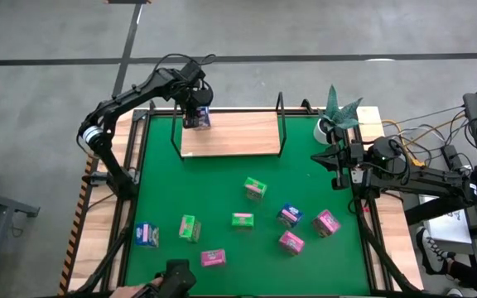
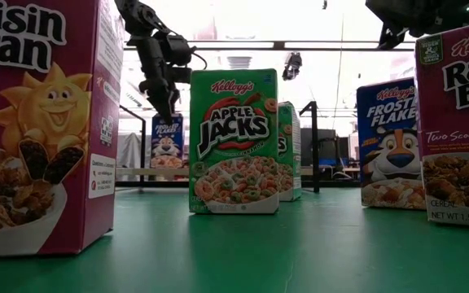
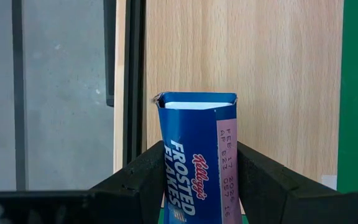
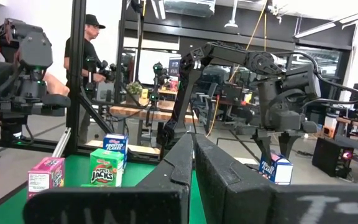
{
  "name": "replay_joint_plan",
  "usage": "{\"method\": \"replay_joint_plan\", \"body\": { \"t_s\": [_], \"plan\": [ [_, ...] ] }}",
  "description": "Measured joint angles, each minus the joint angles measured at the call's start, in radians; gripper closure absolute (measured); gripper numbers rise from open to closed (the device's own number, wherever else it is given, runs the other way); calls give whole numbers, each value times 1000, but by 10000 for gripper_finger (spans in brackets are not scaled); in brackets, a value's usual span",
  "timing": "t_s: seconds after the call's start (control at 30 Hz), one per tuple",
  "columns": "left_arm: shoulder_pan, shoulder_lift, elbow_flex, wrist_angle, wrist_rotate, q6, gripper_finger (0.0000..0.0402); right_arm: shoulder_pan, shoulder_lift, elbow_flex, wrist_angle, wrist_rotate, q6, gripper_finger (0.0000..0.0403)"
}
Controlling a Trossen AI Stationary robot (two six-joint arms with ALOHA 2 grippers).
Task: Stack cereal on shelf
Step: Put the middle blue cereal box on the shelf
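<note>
Blue cereal box (image 3: 196,163) upright | left end effector (image 3: 194,186) clamping | over shelf (image 1: 234,134)

My left gripper (image 3: 197,180) hides the sides of the blue cereal box (image 3: 197,155) it clamps, and the left wrist view's lower edge cuts off the box's bottom, so I can't tell whether it touches the shelf (image 3: 278,74) beneath. From overhead my wrist covers most of that box. In the low view a big pink box (image 2: 39,122) runs off the left edge and another pink box (image 2: 458,122) off the right. A green box (image 2: 234,142) hides nearly all of the second green box (image 2: 290,150) behind it. My right gripper (image 4: 193,155) blocks the middle of its own view; its fingers look closed, perhaps touching.
</note>
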Motion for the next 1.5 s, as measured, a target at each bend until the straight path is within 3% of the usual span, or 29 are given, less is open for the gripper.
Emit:
{"method": "replay_joint_plan", "body": {
  "t_s": [0.17,0.57,1.07,1.17,1.27,1.43,1.5],
  "plan": [
    [0,0,0,-2,0,0,239,0,0,0,0,0,0,394],
    [0,-2,-2,-3,-6,-1,167,0,0,0,0,0,0,394],
    [-46,-4,169,-128,-8,-111,173,0,0,0,0,0,11,394],
    [-58,-4,159,-129,-55,-119,201,1,0,0,0,0,12,394],
    [-57,-4,144,-120,-130,-121,258,1,-1,0,0,0,20,394],
    [-48,-4,117,-111,-134,-122,376,1,-1,0,0,0,22,394],
    [-48,-4,107,-103,-134,-126,393,0,-1,0,0,0,23,394]
  ]
}}
